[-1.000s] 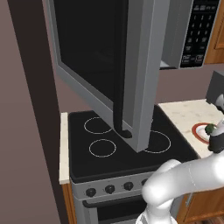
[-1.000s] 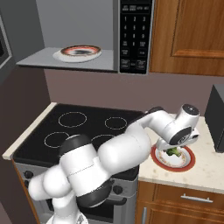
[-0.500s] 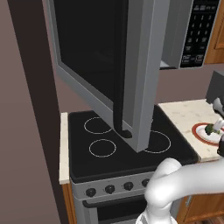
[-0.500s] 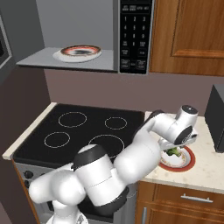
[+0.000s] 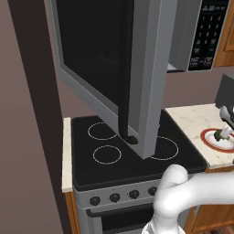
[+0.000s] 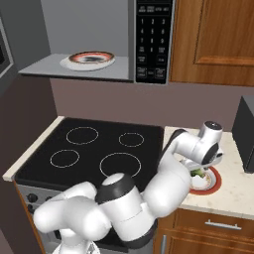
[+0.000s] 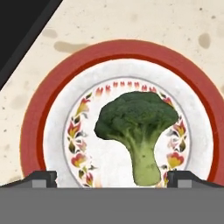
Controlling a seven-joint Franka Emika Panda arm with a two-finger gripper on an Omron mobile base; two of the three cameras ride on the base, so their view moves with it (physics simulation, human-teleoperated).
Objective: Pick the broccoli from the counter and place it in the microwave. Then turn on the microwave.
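The broccoli, a dark-green floret with a pale stem, lies on a red-rimmed white plate on the beige counter. My gripper hangs straight over it, open, its two fingertips wide apart on either side of the stem and nothing held. From the right base view the hand hovers just above the broccoli and plate. The microwave hangs above the cooktop with its door swung wide open.
Another red-rimmed plate sits inside the microwave cavity. The black cooktop lies left of the counter. A dark boxy appliance stands on the counter right of the plate. Wooden cabinets are above it.
The hand has sunk a little closer to the plate and broccoli, and the arm's elbow has swung forward and lower. The jaws have stayed wide.
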